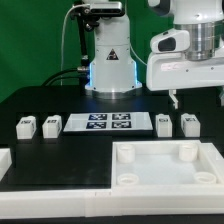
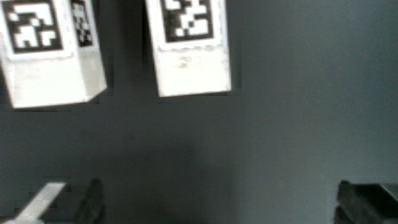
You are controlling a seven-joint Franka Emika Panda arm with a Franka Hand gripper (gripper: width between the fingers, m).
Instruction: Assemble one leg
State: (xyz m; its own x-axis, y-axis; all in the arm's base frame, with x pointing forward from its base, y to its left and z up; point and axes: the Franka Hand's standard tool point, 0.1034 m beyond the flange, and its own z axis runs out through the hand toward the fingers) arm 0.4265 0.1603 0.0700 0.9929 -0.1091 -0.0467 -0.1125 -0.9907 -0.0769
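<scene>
Four small white legs with marker tags stand in a row on the black table: two at the exterior view's left (image 1: 27,126) (image 1: 50,124) and two at its right (image 1: 164,123) (image 1: 188,123). My gripper (image 1: 178,97) hangs above bare table beside the right pair, not touching them. In the wrist view two legs (image 2: 50,60) (image 2: 192,50) lie ahead of the gripper (image 2: 217,205). Its dark fingertips (image 2: 63,205) stand wide apart with only bare table between them. It is open and empty.
The marker board (image 1: 108,123) lies between the two pairs of legs. The large white square tray-like part (image 1: 160,172) with corner sockets lies at the front right. A white block (image 1: 5,160) sits at the front left. The robot base (image 1: 108,60) stands at the back.
</scene>
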